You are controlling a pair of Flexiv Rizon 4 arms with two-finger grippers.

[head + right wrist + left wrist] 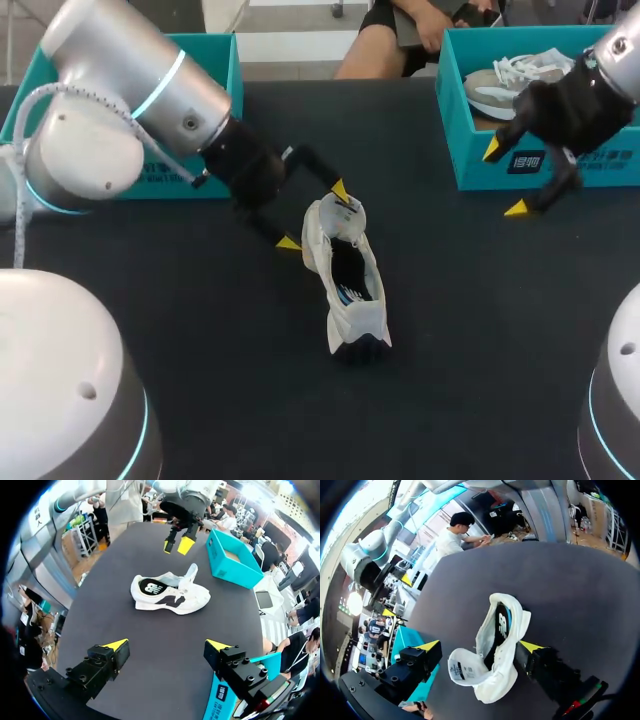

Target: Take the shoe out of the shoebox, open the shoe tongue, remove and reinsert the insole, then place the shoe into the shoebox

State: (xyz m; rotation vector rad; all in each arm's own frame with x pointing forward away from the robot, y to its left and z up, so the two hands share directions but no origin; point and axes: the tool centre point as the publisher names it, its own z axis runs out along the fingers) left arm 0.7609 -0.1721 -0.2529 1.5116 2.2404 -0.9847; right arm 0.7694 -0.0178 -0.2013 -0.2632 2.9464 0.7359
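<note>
White shoe (345, 275) below left gripper (314, 216) (spread wide), right gripper (505, 178) near shoebox (480, 168)

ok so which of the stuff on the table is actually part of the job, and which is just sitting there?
In the job:
- white shoe
- left gripper, open, above one end of it
- left teal box, probably its shoebox

Just sitting there:
- right teal box
- second shoe inside it
- right gripper, open, holding nothing
</note>
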